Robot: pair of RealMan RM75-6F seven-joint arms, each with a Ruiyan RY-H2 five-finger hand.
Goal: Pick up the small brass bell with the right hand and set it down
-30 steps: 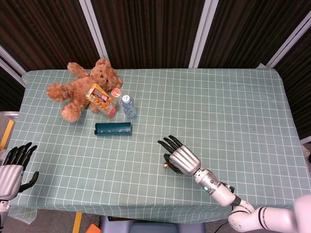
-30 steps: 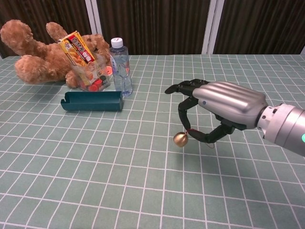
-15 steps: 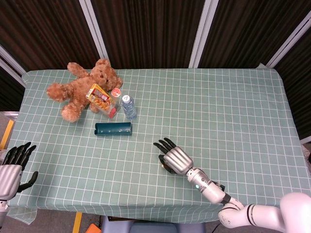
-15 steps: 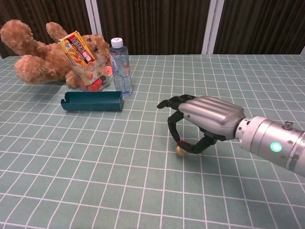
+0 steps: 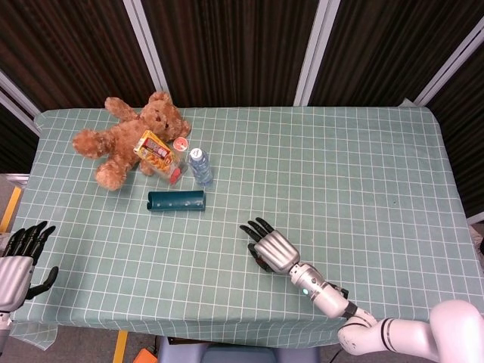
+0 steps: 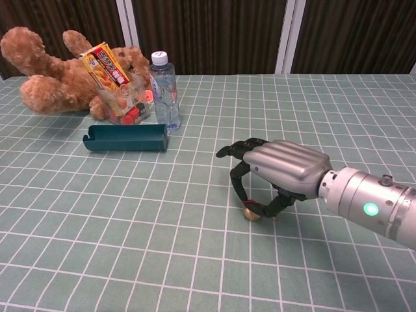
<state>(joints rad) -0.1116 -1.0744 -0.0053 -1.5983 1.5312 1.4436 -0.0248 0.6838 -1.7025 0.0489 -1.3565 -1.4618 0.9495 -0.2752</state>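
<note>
A green checked cloth covers the table [image 5: 340,174], which is backed by dark slatted panels with pale uprights. Toward the far left corner a brown teddy bear [image 5: 125,140] lies sprawled. A yellow and red snack box [image 5: 153,149] leans against its right side, just beside a clear container with red pieces [image 6: 127,107] inside. Next to these stands a clear water bottle [image 5: 200,165] with a white cap, upright. Just in front of the group, nearer the front edge, lies a dark teal oblong case [image 5: 176,201]
</note>
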